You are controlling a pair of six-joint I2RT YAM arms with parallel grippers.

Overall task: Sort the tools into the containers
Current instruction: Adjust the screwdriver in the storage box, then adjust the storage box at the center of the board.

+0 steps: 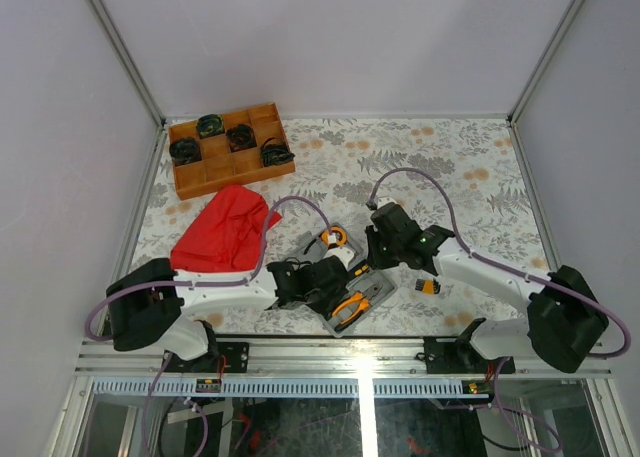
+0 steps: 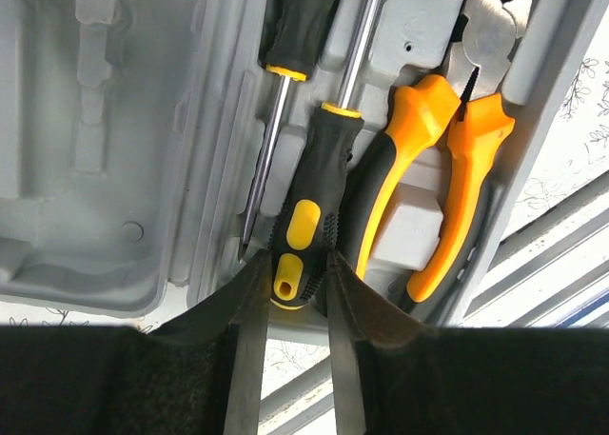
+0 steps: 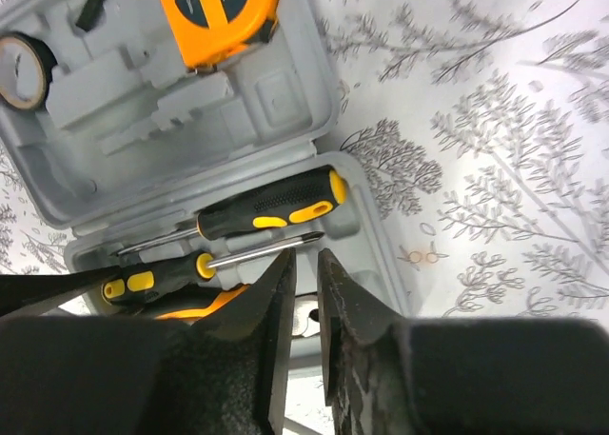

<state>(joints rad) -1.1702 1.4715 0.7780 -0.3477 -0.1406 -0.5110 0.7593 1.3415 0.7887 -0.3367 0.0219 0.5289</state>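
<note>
The tool case [image 2: 114,168] lies open on the tabletop [image 1: 480,177], between the two arms and close to their bases. Its moulded recesses fix each tool's position.

1. Contents. Two screwdrivers lie head to tail in adjoining recesses, with the pliers [image 2: 438,168] beside them. The tape measure [image 3: 217,11] sits in the other half of the case.
2. Outstanding item. The stubby black-yellow piece [image 1: 427,286] lies on the tabletop just right of the case, in no recess yet.
3. Left pincer [image 2: 293,264]. The fingers straddle the butt of the nearer screwdriver [image 2: 309,197], one on each side of the handle. It cannot be told whether they clamp it or only flank it. The handle lines up with its recess, so this is probably a seating or releasing step.
4. Right pincer [image 3: 306,264]. The jaws stand a narrow slit apart with nothing between them, just above the tip of the same screwdriver's shaft. It is probably placed there to guide the shaft end down.
5. Arm pose. Both arms fold inward from the near edge. The left arm lies low and reaches right. The right arm reaches left, with its wrist tipped down over the case.
</note>
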